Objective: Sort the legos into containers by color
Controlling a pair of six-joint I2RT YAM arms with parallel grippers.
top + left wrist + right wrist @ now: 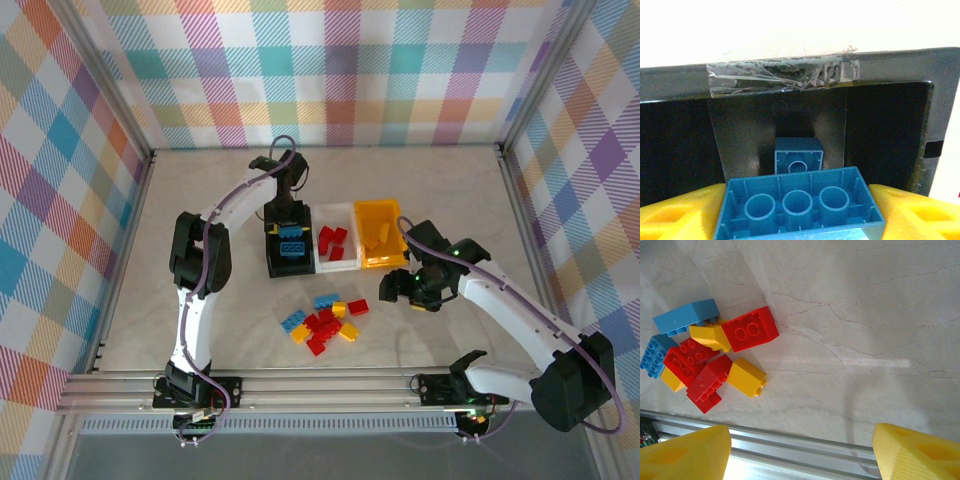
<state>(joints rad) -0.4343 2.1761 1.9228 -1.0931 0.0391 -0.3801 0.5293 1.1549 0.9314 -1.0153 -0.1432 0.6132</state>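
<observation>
Delivering blue: left gripper point(798, 212), jaws clamped on a blue brick point(799, 200), hangs over the black bin point(790, 62). Right gripper point(801, 452), jaws wide and empty, faces the worktop point(865, 315) pile point(705, 360). Next, likely: release cleanly.

I saw the white bin point(337, 267) holding red bricks point(333, 243), the black bin point(272, 268) touching its left side and the yellow-orange bin point(381, 263) at its right holding yellow bricks point(378, 235). At the black bin, two blue bricks point(799, 205) showed hollow undersides. On the near side of the white bin lay a loose pile point(325, 322) of red, yellow and blue legos.
</observation>
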